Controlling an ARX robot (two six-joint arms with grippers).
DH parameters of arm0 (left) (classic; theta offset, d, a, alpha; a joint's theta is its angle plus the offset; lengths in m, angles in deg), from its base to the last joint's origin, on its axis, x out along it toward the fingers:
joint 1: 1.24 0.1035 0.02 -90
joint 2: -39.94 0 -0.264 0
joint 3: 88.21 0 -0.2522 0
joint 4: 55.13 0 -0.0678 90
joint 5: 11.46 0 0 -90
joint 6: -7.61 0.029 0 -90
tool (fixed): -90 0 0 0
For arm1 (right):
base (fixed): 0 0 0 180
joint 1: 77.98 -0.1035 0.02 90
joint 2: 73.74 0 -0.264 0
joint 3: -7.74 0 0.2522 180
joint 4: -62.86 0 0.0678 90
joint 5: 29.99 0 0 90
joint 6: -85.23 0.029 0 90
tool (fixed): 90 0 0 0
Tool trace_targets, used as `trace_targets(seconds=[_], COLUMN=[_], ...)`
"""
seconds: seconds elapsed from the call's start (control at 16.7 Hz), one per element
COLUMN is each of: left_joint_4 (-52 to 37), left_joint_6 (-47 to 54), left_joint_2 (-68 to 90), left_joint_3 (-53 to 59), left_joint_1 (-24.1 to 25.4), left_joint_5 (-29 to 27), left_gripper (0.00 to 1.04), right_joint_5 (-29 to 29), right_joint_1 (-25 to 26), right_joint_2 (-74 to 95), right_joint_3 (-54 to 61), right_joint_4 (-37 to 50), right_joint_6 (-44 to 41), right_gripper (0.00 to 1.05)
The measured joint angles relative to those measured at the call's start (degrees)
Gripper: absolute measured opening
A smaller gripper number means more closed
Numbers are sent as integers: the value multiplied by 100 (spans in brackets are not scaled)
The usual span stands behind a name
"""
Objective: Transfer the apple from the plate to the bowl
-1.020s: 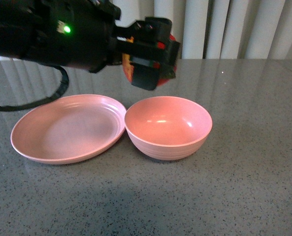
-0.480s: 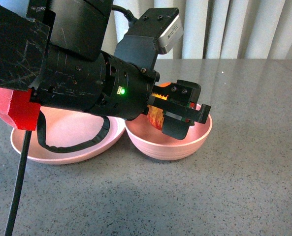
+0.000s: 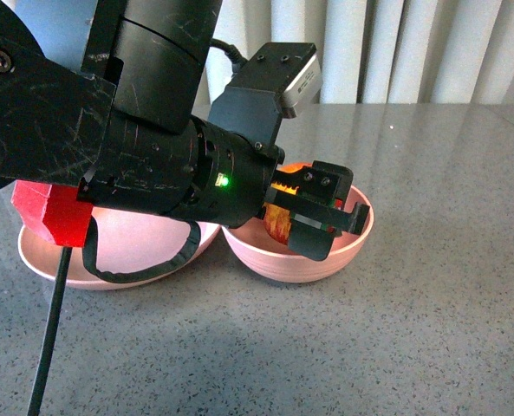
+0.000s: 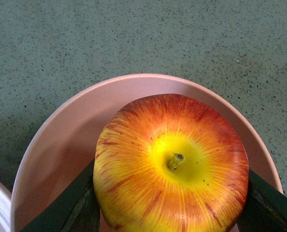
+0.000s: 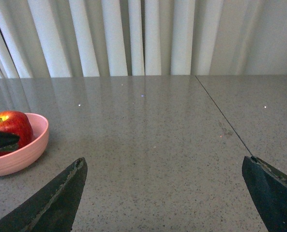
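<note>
My left gripper [image 3: 313,217] is shut on the red, yellow-streaked apple [image 3: 281,215] and holds it down inside the deep pink bowl [image 3: 348,247]. In the left wrist view the apple [image 4: 170,164] shows stem up between the two dark fingers [image 4: 70,210], over the bowl's inside [image 4: 66,140]. I cannot tell whether the apple touches the bowl's bottom. The flat pink plate [image 3: 44,256] lies left of the bowl, mostly hidden behind my left arm. My right gripper [image 5: 165,195] is open and empty over bare table; from it the bowl [image 5: 22,152] and apple [image 5: 10,123] show to one side.
The grey speckled table [image 3: 430,329] stretches in front of and to the right of the bowl. White curtains [image 3: 413,52] hang behind the table. A seam [image 5: 220,113] runs across the tabletop in the right wrist view. A black cable [image 3: 48,347] hangs at the front left.
My left arm has swung forward and down, carrying the apple from above the dishes into the bowl. In the last half second it sank a little lower.
</note>
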Motion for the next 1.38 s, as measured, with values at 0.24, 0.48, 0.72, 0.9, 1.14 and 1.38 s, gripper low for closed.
trace_targets(seconds=[0.24, 0.48, 0.72, 0.9, 1.14, 1.38], left_joint_4=[-74, -127, -216, -372, -682, -1174], left_joint_6=[-35, -35, -70, -181, -291, -289], left_joint_2=[61, 31, -254, -730, -1609, -2682], left_joint_3=[-42, -42, -39, 35, 400, 1049], left_joint_1=[26, 44, 146, 269, 498, 717], left_joint_5=[50, 63, 61, 28, -219, -861], left_gripper=[99, 98, 98, 98, 98, 95], right_joint_5=[0, 0, 0, 0, 0, 0], right_joint_1=[0, 0, 0, 0, 0, 0], right_joint_2=[0, 0, 0, 0, 0, 0], right_joint_3=[-2, 0, 0, 0, 0, 0], right_joint_4=[0, -2, 0, 0, 0, -2], right_joint_6=[0, 0, 0, 0, 0, 0], right_gripper=[98, 98, 98, 98, 98, 98])
